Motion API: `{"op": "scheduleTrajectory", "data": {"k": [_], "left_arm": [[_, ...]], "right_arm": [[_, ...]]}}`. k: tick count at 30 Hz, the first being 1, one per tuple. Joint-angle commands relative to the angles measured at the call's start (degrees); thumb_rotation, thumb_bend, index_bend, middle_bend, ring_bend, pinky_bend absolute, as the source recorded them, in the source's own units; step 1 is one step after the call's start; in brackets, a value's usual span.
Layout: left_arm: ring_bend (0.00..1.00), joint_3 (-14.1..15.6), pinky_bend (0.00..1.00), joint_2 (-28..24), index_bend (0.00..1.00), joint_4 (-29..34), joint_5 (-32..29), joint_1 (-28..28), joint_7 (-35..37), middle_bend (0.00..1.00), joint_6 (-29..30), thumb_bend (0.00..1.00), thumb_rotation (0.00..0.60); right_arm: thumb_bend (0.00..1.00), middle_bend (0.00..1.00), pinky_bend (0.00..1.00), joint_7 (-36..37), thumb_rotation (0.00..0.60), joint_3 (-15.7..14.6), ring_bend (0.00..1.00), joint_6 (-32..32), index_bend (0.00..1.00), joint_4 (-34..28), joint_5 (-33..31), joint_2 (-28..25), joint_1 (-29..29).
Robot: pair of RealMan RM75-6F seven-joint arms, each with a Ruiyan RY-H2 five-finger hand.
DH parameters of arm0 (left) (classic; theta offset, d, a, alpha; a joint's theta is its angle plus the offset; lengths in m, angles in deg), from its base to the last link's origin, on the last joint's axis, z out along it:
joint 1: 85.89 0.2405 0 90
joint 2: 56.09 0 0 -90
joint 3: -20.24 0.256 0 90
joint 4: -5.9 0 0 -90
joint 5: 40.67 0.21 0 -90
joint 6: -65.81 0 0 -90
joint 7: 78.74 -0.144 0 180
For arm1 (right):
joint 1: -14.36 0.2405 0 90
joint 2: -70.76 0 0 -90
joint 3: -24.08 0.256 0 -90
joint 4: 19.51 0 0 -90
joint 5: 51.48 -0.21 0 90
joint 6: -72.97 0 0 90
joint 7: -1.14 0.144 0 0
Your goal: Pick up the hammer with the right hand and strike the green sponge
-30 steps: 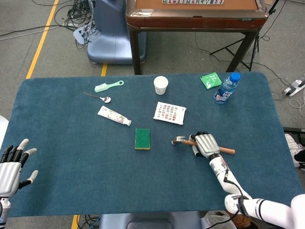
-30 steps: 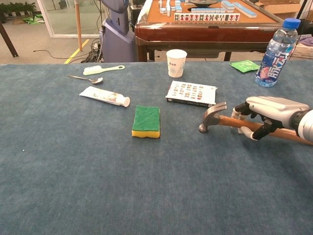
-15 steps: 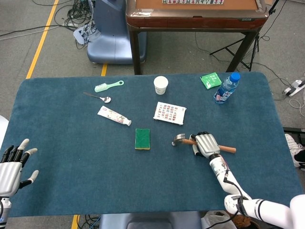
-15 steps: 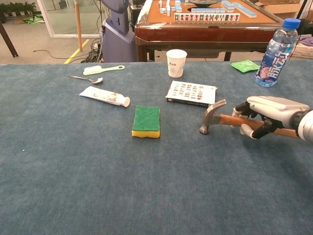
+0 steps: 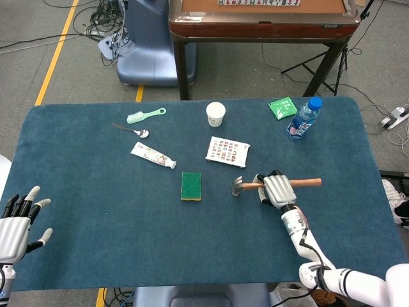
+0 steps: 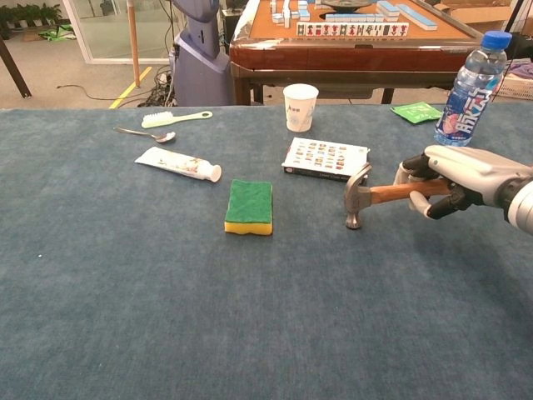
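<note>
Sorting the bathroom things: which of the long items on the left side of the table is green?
The toothbrush, pale green and farthest back. The spoon beside it is metal, and the toothpaste tube is white.

1. The table (image 5: 96,192) wears a deep blue-teal cloth.
2. The sponge (image 5: 191,185) is bright green on top, with a yellow layer beneath showing in the chest view.
3. The hammer (image 6: 366,196) has a grey metal head and an orange-brown wooden handle.
4. The right hand (image 6: 454,175) is silver-white with black fingers.
5. The left hand (image 5: 18,220) is silver-grey, with black fingers and pale tips.
6. The paper cup (image 5: 216,114) is white.
7. The bottle (image 5: 303,118) is clear, with a blue cap and a blue and pink label.
8. The brush (image 5: 145,116) is mint green.
9. The packet (image 5: 282,107) is green.
10. The tube (image 5: 152,155) is white with small coloured print.
11. The booklet (image 5: 227,151) is white, patterned with rows of little multicoloured squares.
12. The spoon (image 5: 132,130) is silver.
</note>
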State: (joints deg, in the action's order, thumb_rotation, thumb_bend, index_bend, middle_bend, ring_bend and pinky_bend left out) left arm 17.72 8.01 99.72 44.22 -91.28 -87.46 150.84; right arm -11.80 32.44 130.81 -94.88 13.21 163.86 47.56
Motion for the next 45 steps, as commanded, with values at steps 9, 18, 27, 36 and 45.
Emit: {"op": "scheduleTrajectory", "data": {"k": [9, 18, 27, 36, 45], "left_arm": [[0.09, -0.1, 0.03, -0.2, 0.25, 0.4, -0.4, -0.2, -0.3, 0.07, -0.4, 0.24, 0.6], [0.09, -0.2, 0.03, -0.4, 0.25, 0.7, -0.7, -0.3, -0.9, 0.07, -0.6, 0.24, 0.6], [0.09, -0.4, 0.03, -0.8, 0.24, 1.6, -0.8, -0.4, -1.9, 0.07, -0.4, 0.24, 0.6], [0.09, -0.4, 0.03, -1.1, 0.24, 2.5, -0.8, -0.3, -2.8, 0.07, -0.2, 0.24, 0.6], [0.09, -0.4, 0.03, -1.3, 0.24, 2.7, -0.5, 0.2, -2.8, 0.07, 0.9, 0.24, 0.6]], "right_arm": [[0.79, 0.71, 0.45, 6.5, 0.6, 0.8, 0.54, 4.3, 0.65, 3.8, 5.7, 2.7, -0.9], [0.8, 0.76, 0.63, 11.6, 0.6, 1.2, 0.6, 5.7, 0.69, 6.5, 9.5, 3.9, -0.8], [0.8, 0.8, 0.72, 12.4, 0.6, 1.7, 0.65, 6.1, 0.72, 6.7, 12.7, 2.9, 0.8], [0.82, 0.83, 0.79, 13.3, 0.6, 1.9, 0.68, 5.9, 0.74, 6.7, 15.1, 2.8, 2.5], [0.83, 0.84, 0.79, 17.2, 0.6, 2.5, 0.7, 6.3, 0.74, 10.1, 17.1, 6.3, 4.5]]}}
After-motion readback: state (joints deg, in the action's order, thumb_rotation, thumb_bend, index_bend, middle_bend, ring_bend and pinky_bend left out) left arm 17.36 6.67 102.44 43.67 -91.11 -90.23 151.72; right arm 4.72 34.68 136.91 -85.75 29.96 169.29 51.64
